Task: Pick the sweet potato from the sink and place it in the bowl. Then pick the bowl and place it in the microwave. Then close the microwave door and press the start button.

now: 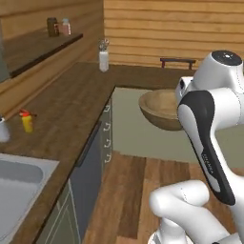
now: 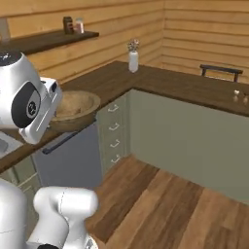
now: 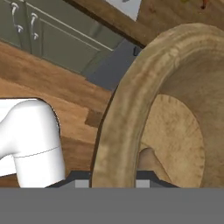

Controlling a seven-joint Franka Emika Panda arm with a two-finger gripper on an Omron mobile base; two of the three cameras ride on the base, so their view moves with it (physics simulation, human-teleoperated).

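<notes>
Bowl (image 1: 159, 108) is held by its rim in the gripper (image 3: 114, 181), carried in mid-air beyond the sink (image 1: 19, 190) off the surface (image 1: 71, 114), the sweet potato (image 3: 151, 159) seemingly inside, so microwave placement, door closing and start remain.

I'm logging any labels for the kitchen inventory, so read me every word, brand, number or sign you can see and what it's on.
Nothing legible.
Small grey lettering on the black panel of the robot arm: too blurred to read.
Yellow bottle on the counter: no readable label.
Jars on the wall shelf: too small to tell.
</notes>
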